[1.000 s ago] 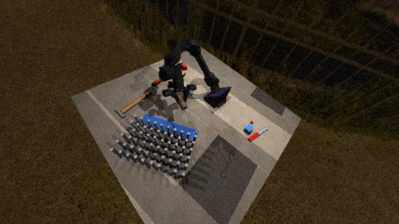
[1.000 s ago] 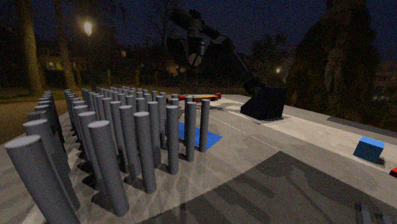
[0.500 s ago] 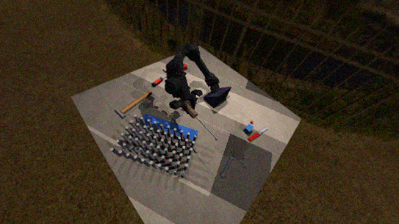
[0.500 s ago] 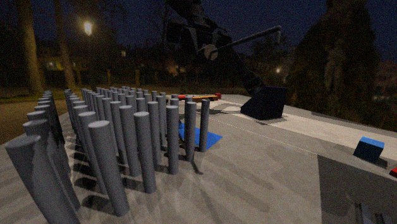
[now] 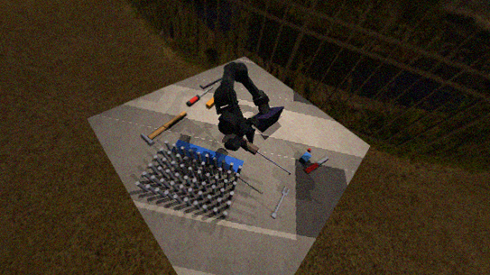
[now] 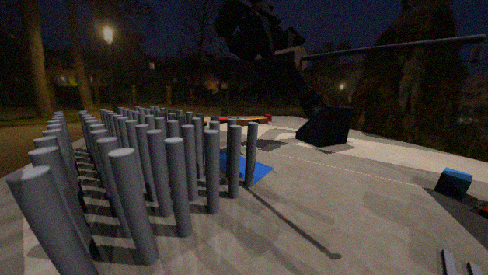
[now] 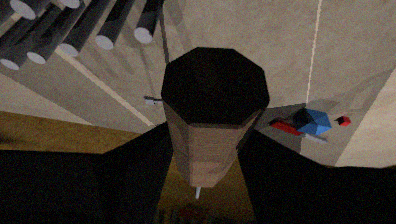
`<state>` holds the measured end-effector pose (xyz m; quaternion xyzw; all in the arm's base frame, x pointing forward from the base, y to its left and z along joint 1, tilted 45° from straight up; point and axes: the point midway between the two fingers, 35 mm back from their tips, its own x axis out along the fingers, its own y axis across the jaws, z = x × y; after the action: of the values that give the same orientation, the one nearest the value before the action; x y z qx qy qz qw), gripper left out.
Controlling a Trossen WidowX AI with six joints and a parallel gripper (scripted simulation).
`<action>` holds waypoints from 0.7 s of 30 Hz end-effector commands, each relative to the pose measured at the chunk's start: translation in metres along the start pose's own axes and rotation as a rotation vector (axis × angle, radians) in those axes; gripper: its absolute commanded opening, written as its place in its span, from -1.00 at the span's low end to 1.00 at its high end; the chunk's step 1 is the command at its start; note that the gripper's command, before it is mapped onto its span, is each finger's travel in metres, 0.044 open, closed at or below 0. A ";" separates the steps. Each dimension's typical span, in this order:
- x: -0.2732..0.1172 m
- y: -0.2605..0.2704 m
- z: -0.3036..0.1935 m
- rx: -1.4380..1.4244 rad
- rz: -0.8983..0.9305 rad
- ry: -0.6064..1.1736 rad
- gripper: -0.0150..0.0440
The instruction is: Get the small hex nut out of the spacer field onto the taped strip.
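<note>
My gripper (image 5: 250,145) (image 7: 206,128) is shut on the brown handle (image 5: 251,147) (image 6: 289,57) (image 7: 212,150) of a thin-rod hook tool. It is high above the table, beyond the right front corner of the spacer field. The tool's rod (image 5: 273,162) (image 6: 388,47) points away from the spacers, in the air; its shadow falls on the table beside them. The metal spacers (image 5: 188,190) (image 6: 213,171) (image 7: 143,35) stand upright in rows. The blue taped strip (image 5: 195,149) (image 6: 261,169) lies along their front. I cannot make out the hex nut in any view.
A hammer (image 5: 167,125), a red screwdriver (image 5: 194,100) and a yellow-handled tool (image 5: 211,103) lie on one side. A wrench (image 5: 279,203) (image 7: 152,101), blue block (image 5: 306,157) (image 6: 452,182) (image 7: 318,121), red-handled tool (image 5: 312,168) and small red block (image 5: 309,149) (image 7: 343,121) lie on the other.
</note>
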<state>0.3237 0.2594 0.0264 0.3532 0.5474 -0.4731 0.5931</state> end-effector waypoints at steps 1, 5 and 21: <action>0.012 -0.001 -0.024 -0.069 -0.039 0.014 -0.49; 0.026 -0.004 -0.042 -0.122 -0.081 0.015 -0.49; 0.086 -0.028 -0.102 -0.315 -0.241 0.013 -0.49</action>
<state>0.2723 0.3199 -0.0597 0.2112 0.6402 -0.4561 0.5810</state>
